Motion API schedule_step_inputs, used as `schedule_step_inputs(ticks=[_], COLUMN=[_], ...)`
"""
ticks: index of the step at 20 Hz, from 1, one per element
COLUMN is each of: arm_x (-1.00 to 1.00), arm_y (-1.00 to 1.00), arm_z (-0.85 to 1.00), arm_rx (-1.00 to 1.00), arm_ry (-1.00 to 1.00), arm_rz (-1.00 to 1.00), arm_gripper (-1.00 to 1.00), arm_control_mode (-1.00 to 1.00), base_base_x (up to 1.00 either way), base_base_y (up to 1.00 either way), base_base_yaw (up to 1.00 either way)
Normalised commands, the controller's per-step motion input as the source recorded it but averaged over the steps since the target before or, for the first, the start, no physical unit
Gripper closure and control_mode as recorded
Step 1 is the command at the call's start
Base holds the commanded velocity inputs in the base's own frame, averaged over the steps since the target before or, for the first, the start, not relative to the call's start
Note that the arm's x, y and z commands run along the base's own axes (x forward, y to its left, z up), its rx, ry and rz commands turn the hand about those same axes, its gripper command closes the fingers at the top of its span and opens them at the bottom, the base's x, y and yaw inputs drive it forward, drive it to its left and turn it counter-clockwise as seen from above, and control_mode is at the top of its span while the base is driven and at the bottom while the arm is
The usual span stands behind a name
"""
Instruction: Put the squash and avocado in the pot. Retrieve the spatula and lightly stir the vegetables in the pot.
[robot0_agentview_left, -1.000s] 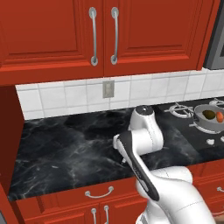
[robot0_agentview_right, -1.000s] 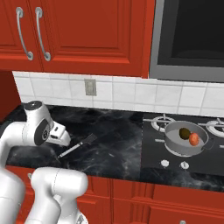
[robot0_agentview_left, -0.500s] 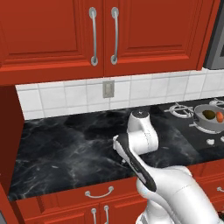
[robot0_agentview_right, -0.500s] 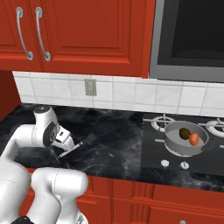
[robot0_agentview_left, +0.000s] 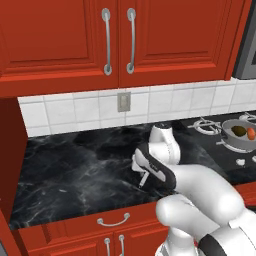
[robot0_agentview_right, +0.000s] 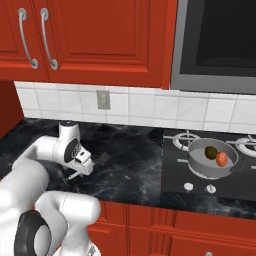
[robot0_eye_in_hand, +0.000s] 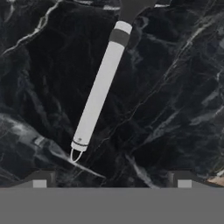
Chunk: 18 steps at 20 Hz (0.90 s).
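The spatula (robot0_eye_in_hand: 98, 94) lies flat on the black marble counter, its silver handle running up to a dark blade (robot0_eye_in_hand: 133, 6). My gripper (robot0_eye_in_hand: 111, 181) hangs open just above the handle's looped end, and its two fingertips (robot0_eye_in_hand: 39, 179) stand wide apart, holding nothing. In the right base view the gripper (robot0_agentview_right: 84, 167) is low over the counter, with the spatula's blade (robot0_agentview_right: 103, 158) poking out to its right. The grey pot (robot0_agentview_right: 200, 167) sits on the stove with the avocado (robot0_agentview_right: 211, 152) and the orange squash (robot0_agentview_right: 221, 159) inside. The left base view shows the pot (robot0_agentview_left: 235, 142) at the far right.
The black stove (robot0_agentview_right: 175, 175) with knobs (robot0_agentview_right: 188, 186) starts right of the marble counter (robot0_agentview_right: 135, 170). A tiled backsplash with an outlet (robot0_agentview_right: 104, 99) runs behind. Red cabinets hang overhead, and a microwave (robot0_agentview_right: 220, 45) sits above the stove.
The hand has dropped lower and come in closer over the spatula's handle. The jaws have stayed wide open. Pot and vegetables have not moved.
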Motion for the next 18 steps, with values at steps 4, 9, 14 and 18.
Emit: schedule_step_inputs(ticks=[4,9,14,18], arm_x=[0.56,0.42,0.04,-0.31], arm_y=[0.04,0.19,0.12,0.00], arm_z=[-0.20,-0.12,-0.22,-0.30], arm_rx=[0.00,0.00,0.00,0.00], arm_ry=[0.10,0.04,0.01,0.00], arm_rz=[0.00,0.00,0.00,0.00], arm_gripper=[-1.00,-1.00,-1.00,-1.00], arm_control_mode=[-1.00,-1.00,-1.00,-1.00], base_base_x=[0.00,0.00,0.00,0.00], base_base_y=[0.00,0.00,0.00,0.00], base_base_yaw=[0.00,0.00,0.00,0.00])
